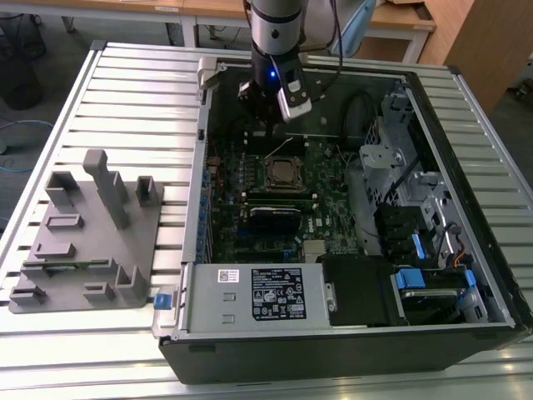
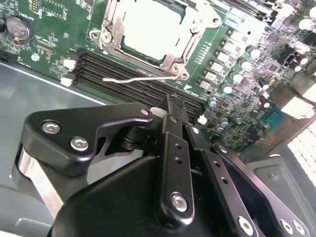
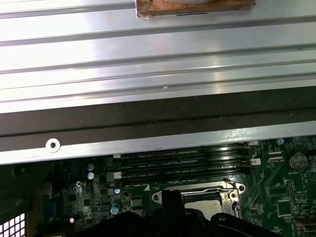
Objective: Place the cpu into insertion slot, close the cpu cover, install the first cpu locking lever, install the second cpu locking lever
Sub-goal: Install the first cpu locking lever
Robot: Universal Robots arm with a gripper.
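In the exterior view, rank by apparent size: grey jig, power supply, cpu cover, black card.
1. grey jig
2. power supply
3. black card and cpu cover: look alike, so unranked.

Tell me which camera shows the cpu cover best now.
The second wrist view: the cpu cover is close and nearly whole, its frame lying around the cpu. The exterior view shows the cpu cover small, mid-board. The first wrist view catches just an edge of the cpu cover past the hand.

cpu point(image 2: 148, 29) beneath cpu cover point(image 2: 112, 22)
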